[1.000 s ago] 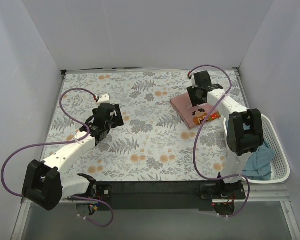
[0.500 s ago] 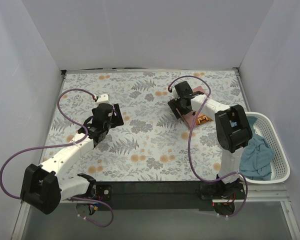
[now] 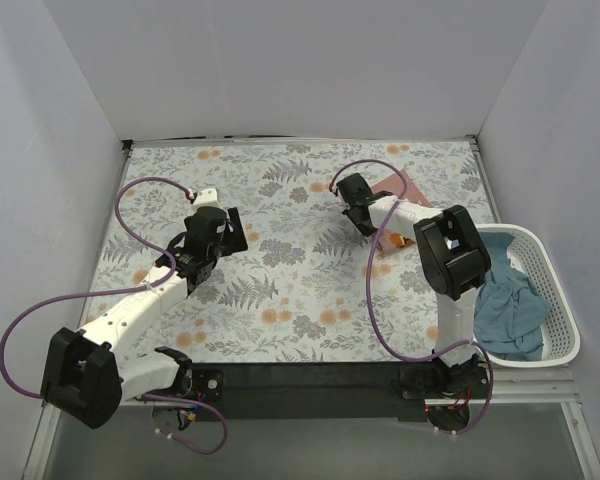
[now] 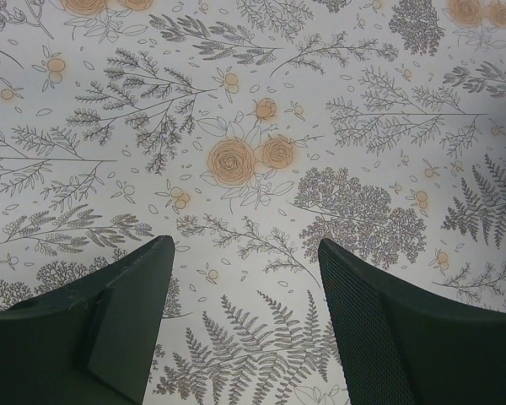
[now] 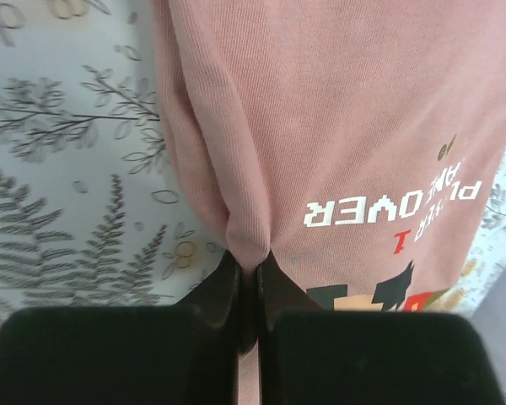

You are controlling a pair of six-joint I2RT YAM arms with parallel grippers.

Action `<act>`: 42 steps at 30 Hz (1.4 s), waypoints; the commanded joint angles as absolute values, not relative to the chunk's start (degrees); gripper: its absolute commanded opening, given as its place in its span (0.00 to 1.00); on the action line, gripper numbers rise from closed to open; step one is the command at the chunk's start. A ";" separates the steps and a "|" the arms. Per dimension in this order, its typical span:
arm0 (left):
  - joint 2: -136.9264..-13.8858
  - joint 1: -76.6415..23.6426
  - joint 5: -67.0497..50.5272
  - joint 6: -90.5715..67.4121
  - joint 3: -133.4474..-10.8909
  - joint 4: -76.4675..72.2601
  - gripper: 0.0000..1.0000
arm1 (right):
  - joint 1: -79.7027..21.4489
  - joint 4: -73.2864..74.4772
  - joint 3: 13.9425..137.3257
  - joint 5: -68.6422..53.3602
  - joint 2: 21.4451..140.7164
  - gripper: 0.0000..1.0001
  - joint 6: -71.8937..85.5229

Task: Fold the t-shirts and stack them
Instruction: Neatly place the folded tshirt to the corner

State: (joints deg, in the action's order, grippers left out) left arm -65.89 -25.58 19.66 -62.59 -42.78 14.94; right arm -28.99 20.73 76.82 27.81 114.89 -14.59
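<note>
Firmly, the right pincer (image 5: pixel 251 268) pinches a fold of the pink t-shirt (image 5: pixel 337 126) lying on the far right of the desk (image 3: pixel 280 290); the left pincer (image 4: pixel 244 287) hangs spread; the teal t-shirt (image 3: pixel 508 310) sits in the basket (image 3: pixel 565 300).

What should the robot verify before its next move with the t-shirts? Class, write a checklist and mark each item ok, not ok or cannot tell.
1. Right gripper shut on the edge of the pink t-shirt: ok.
2. Left gripper open and empty above the floral cloth: ok.
3. Pink t-shirt lying flat and neatly folded: cannot tell; the right arm hides much of it from above.
4. Teal t-shirt out on the cloth for folding: not ok; it lies crumpled in the white basket.
5. Left gripper clear of the right arm: ok.
</note>
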 commanded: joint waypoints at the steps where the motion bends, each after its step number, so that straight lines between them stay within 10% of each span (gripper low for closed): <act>1: -65.56 -25.14 19.51 -62.23 -42.63 14.41 0.68 | -27.34 18.99 77.95 34.37 117.41 0.01 -16.96; 35: -72.69 -25.14 18.54 -62.40 -42.81 14.41 0.68 | -7.21 17.67 110.65 41.57 139.39 0.02 -26.28; 42: -71.99 -25.05 18.02 -62.49 -42.80 14.50 0.68 | -7.21 17.93 110.04 42.27 137.29 0.24 -24.52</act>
